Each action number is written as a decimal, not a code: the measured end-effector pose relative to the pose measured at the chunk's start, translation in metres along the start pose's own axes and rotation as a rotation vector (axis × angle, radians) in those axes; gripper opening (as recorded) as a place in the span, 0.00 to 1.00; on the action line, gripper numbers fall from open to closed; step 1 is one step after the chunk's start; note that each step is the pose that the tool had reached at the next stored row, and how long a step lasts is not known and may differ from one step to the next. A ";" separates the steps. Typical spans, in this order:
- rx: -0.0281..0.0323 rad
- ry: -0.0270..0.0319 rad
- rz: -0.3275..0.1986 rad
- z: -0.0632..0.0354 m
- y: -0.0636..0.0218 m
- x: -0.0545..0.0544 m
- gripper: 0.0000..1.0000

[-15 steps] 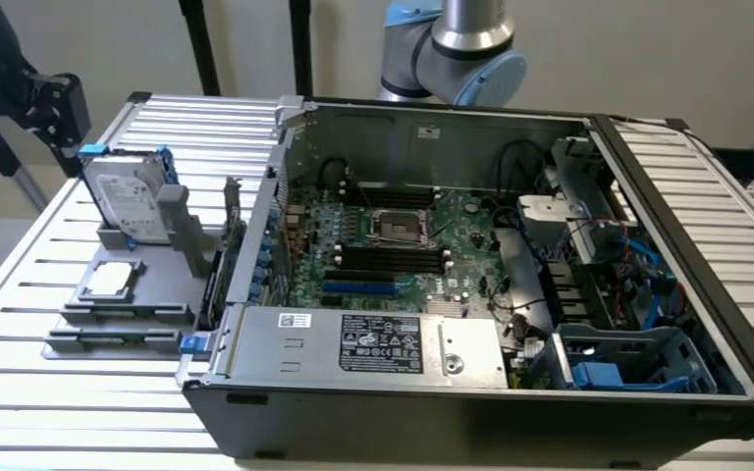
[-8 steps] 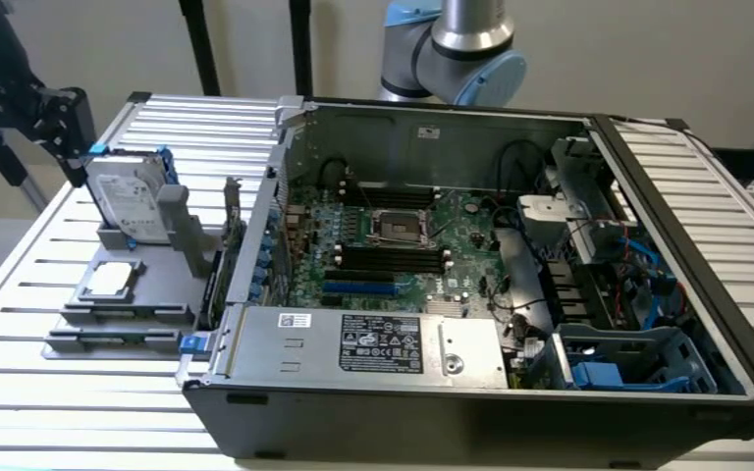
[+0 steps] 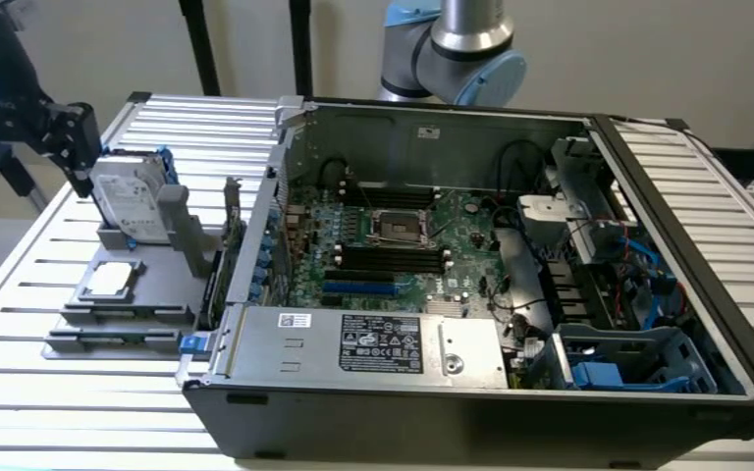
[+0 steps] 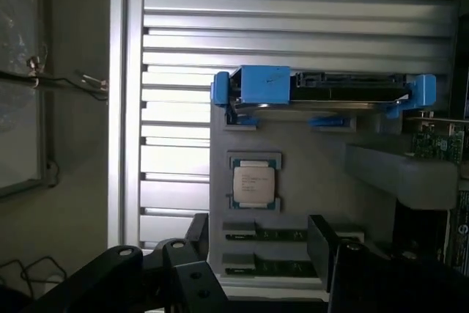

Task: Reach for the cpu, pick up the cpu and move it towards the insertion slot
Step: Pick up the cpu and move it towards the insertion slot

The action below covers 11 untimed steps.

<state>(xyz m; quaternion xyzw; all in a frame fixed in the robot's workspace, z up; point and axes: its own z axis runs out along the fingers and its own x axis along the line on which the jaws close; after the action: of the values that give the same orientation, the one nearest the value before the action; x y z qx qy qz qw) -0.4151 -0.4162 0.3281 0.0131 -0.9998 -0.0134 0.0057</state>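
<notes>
My gripper [image 4: 258, 236] hangs near the cpu [image 4: 254, 185], fingers wide apart, holding nothing; cpu lies flat in grey tray [image 4: 315, 174] beside hard drive [image 4: 330, 94].

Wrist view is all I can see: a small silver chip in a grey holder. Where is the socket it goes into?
Observer: The insertion slot lies inside an open computer case, to the exterior view's right of the cpu.
Operator: What sits around it?
Observer: Long black memory slots lie beside it on the green board.
Operator: How close is the claw to the chip?
Observer: From outside, the gripper hangs up near the top of the upright hard drive, clear of the cpu.
</notes>
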 end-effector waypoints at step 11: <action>0.0000 -0.0001 0.000 0.0200 -0.0006 0.000 0.65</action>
<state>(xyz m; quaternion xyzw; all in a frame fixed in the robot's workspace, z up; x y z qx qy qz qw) -0.4151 -0.4162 0.3081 0.0129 -0.9998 -0.0134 0.0057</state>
